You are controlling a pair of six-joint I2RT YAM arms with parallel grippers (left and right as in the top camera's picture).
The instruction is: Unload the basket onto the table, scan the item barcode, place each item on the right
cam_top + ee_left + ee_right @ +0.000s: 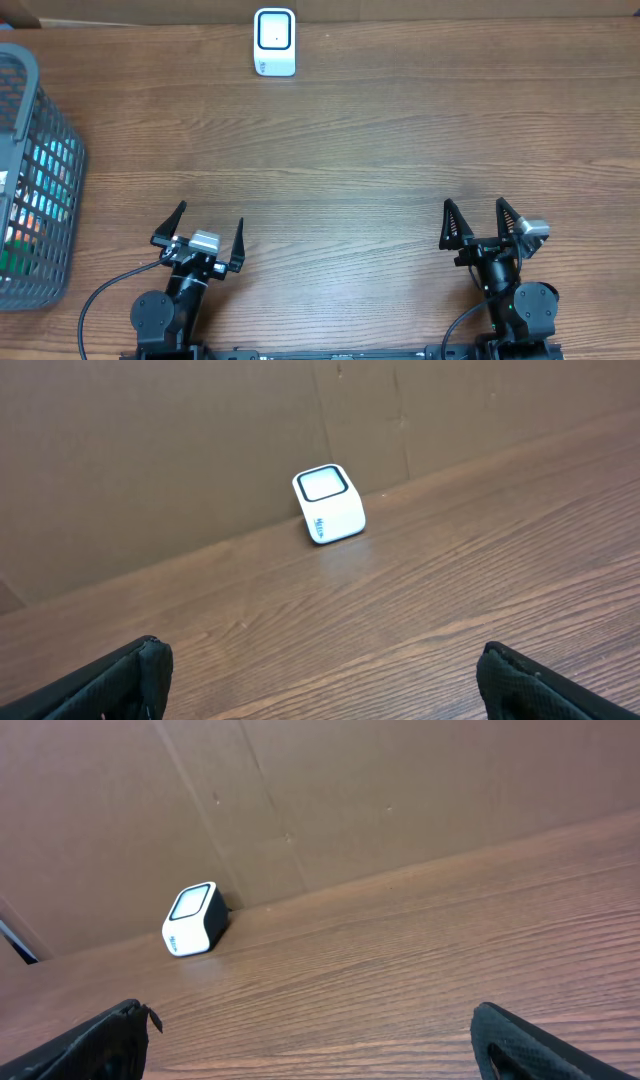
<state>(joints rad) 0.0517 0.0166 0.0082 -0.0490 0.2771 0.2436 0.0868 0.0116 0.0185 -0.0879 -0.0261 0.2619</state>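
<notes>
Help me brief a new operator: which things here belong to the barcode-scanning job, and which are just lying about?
Belongs to the job:
white scanner
grey basket, apparently holding the items to scan
left hand and right hand, both open and empty

Just there:
wooden table
cardboard wall behind the scanner

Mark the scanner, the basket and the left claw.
scanner [274, 40], overhead view, on its glass window.
basket [22, 95], overhead view, on its grey rim.
left claw [211, 214], overhead view, midway between its open fingertips.

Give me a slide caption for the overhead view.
Overhead: left gripper and right gripper open, white scanner at far edge, gray basket at left.
</notes>
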